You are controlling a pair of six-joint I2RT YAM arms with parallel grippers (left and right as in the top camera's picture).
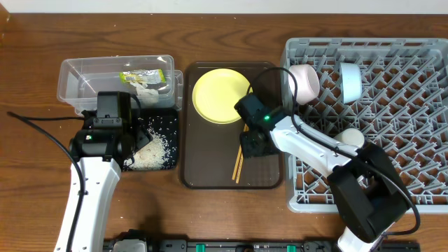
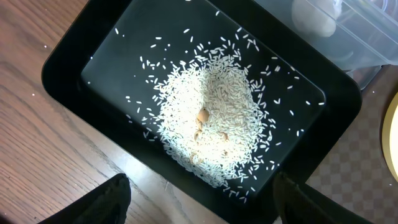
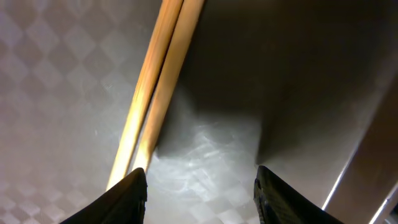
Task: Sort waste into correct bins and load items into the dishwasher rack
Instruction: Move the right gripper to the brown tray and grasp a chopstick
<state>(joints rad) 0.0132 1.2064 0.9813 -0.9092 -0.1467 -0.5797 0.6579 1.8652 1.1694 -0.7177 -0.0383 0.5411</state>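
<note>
Your left gripper hangs spread and empty over the black tray. The heap of rice lies directly beneath its fingers, and just beyond its tips is the clear tub, with the wrapper and tissue inside. At centre, your right gripper sits low over the brown tray, with the yellow plate just ahead and to its left. Its jaws stand apart, nothing is clamped, and bare tray shows between them. The chopsticks lie flat on that tray as a close pair, under the tool but off-centre. They run in by the finger on the wrist view's left side rather than through the middle of the gap. Their long axis leads away from the fingertips at a slight lean, so the jaws' closing line crosses it nearly square. One end points toward the plate, the other toward the table's near edge. This arm is plainly the nearer; the left is well apart. A small sideways shift toward that finger looks like what would centre the pair before closing. Off the tool's right, the rack holds the white bowl, blue bowl and cup.
</note>
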